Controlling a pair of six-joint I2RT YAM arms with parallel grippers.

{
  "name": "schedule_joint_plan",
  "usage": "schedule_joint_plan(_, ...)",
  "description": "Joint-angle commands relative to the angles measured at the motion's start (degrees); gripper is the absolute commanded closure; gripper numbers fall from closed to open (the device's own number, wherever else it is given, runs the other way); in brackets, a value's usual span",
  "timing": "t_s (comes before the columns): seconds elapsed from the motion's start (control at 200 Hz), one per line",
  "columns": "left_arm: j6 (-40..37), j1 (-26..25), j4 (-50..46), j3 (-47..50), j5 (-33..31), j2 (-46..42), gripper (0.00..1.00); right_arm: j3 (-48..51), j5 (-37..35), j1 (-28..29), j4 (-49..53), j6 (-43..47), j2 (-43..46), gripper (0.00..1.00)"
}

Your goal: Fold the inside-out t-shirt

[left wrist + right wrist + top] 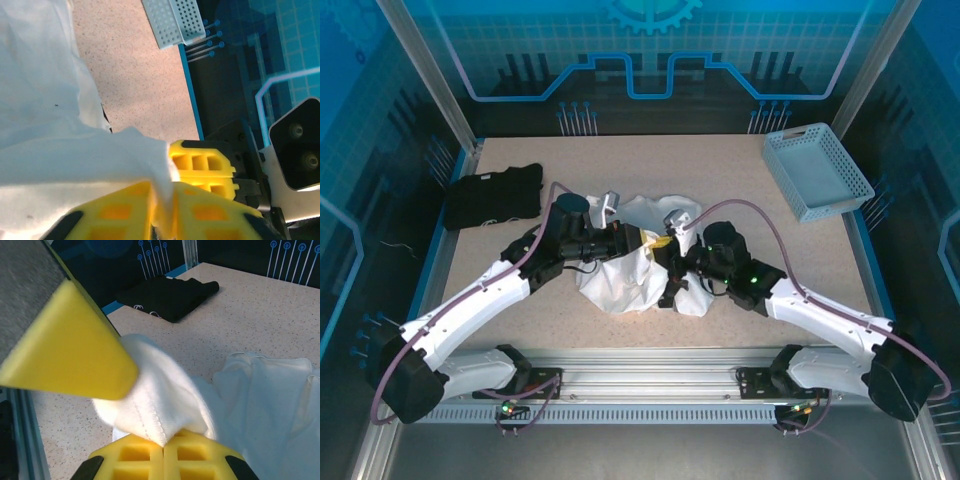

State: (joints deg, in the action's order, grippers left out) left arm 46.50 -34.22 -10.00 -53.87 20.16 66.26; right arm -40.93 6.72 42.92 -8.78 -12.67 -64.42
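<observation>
t-shirt (620,275) bunched, not yet spread: left gripper (162,205) and right gripper (163,450) jaws pinch one fold; next, probably pull toward nine and three o'clock.

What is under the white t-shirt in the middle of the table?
The t-shirt lies bunched on the speckled table, which shows around it. What is beneath the cloth is covered. The left gripper and right gripper each pinch a fold.

Place: I read this as a robot lab cell.
Enclosure: blue circuit-print wall panels (650,50) on silver aluminium posts (430,75) surround my speckled beige tabletop (670,160).
Mount: slotted aluminium rail (650,385) along that tabletop's near edge.
</observation>
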Motion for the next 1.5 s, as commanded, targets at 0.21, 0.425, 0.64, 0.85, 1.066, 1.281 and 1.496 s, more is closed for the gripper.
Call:
schedule_joint_plan(0.21, -7.47, -0.88, 1.03, 10.46, -5.71, -7.26, 0.58, -0.70, 11.66, -7.42, -0.10, -15.59, 0.67, 1.00)
schedule_joint_plan(0.425, -13.89, -5.07, 2.84, 8.16, -9.42, -0.43, 0.53, -2.63, 14.85, -9.73, 0.43, -21.01, -0.53, 1.00)
schedule_joint_plan(0.64, -16.95, -4.69, 3.77, 4.43, -10.62, 7.26, 0.85, -5.17, 16.49, -11.93, 6.39, -20.88, 0.28, 1.00)
schedule_joint_plan(0.85, -15.29, 3.42, 6.14, 7.95, -5.42, 4.35, 1.00, -11.82, 25.09, -16.66, 19.64, -11.65, -0.04, 1.00)
schedule_joint_plan(1.066, -14.12, 7.40, 6.33, 9.45, -4.35, 2.82, 1.00, -12.40, 34.19, -17.35, 13.61, -14.00, -3.60, 1.00)
schedule_joint_plan(1.281, -15.20, 7.37, 0.99, 7.64, -10.90, 4.34, 1.00, -11.45, 38.49, -16.18, 1.23, -22.12, -8.44, 1.00)
schedule_joint_plan(1.496, -18.13, 5.14, -1.43, 9.00, -11.91, -1.38, 0.76, -12.07, 35.43, -15.76, 2.38, -23.34, -10.58, 1.00)
